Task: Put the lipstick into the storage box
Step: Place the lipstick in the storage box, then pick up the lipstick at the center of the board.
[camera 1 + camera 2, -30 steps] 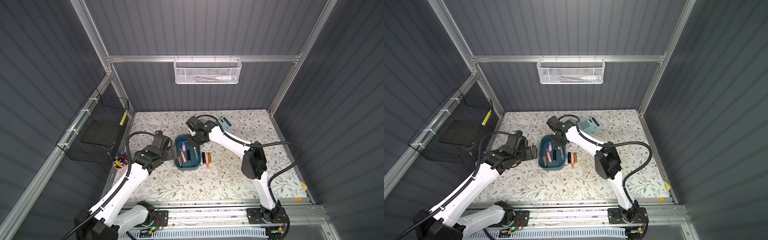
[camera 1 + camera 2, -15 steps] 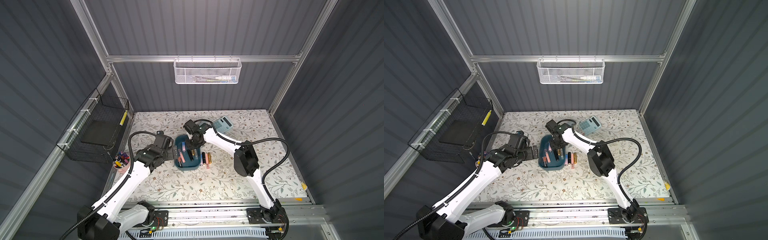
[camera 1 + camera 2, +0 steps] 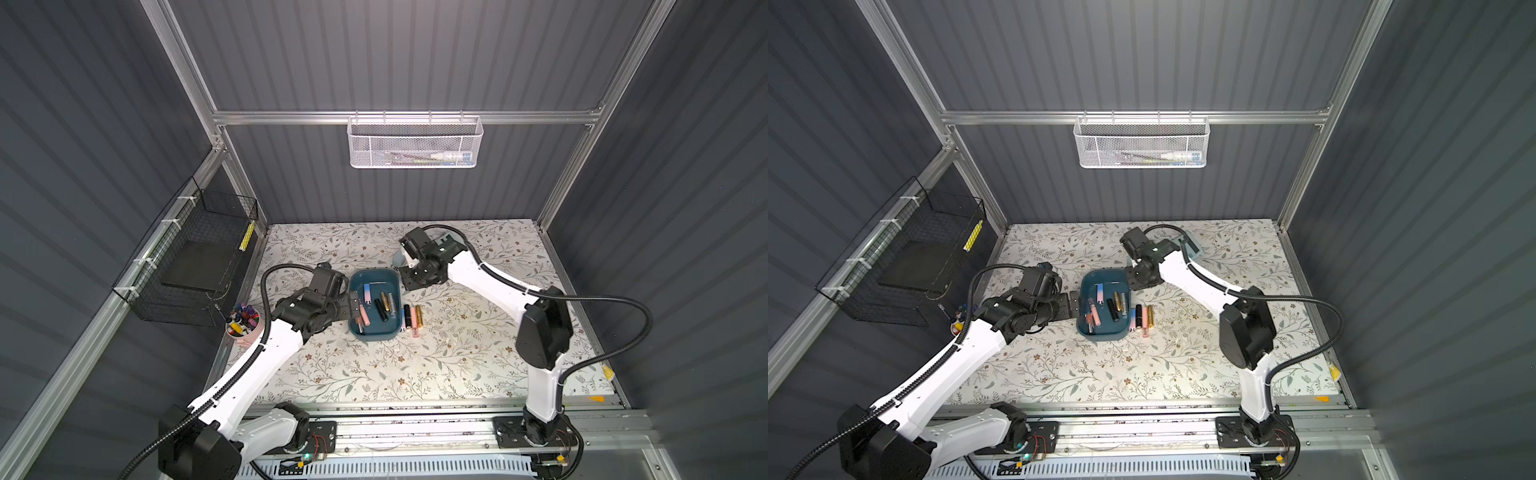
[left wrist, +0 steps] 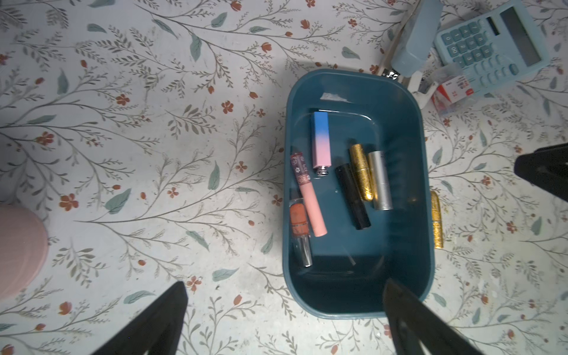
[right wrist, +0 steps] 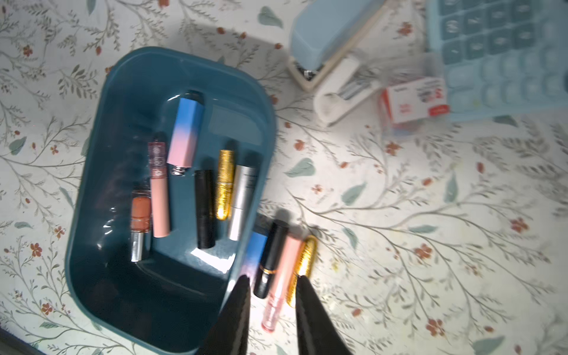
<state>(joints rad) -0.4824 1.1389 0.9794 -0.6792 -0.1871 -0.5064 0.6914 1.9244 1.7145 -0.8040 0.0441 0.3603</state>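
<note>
One pale pink round cup [image 3: 242,337] crammed with pens sits at the left edge of your floral-clothed table [image 3: 374,374]. Further right, your left gripper [image 4: 284,284] hangs across the left wall of the shallow teal plastic storage box [image 3: 374,332]. Its jaws are spread wide and empty, one finger over the cloth and one over the box floor. The storage box lies near the middle of the table, and six lipsticks lie flat in it. You'll see an orange gloss tube with a silver cap [image 4: 298,221] touching a pale pink tube with a mauve cap [image 4: 309,196], then a square blue-to-pink lipstick [image 4: 321,138]. A black tube [image 4: 352,196], a gold glitter lipstick [image 4: 362,172] and a silver tube [image 4: 380,181] lie side by side toward the right wall. On the cloth outside that wall you have four more in a tight row: a second blue-to-pink lipstick [image 5: 255,252], a black lipstick with a gold band [image 5: 272,258], a slim pink tube [image 5: 285,270] and a second gold glitter lipstick [image 5: 307,258]. Your right gripper [image 5: 273,278] hangs off the box's back right corner, jaws a narrow gap apart and holding nothing. Toward the back edge lie a light blue stapler [image 5: 325,33], a small clear box of staples [image 5: 415,98] and a light blue calculator [image 4: 491,46].
</note>
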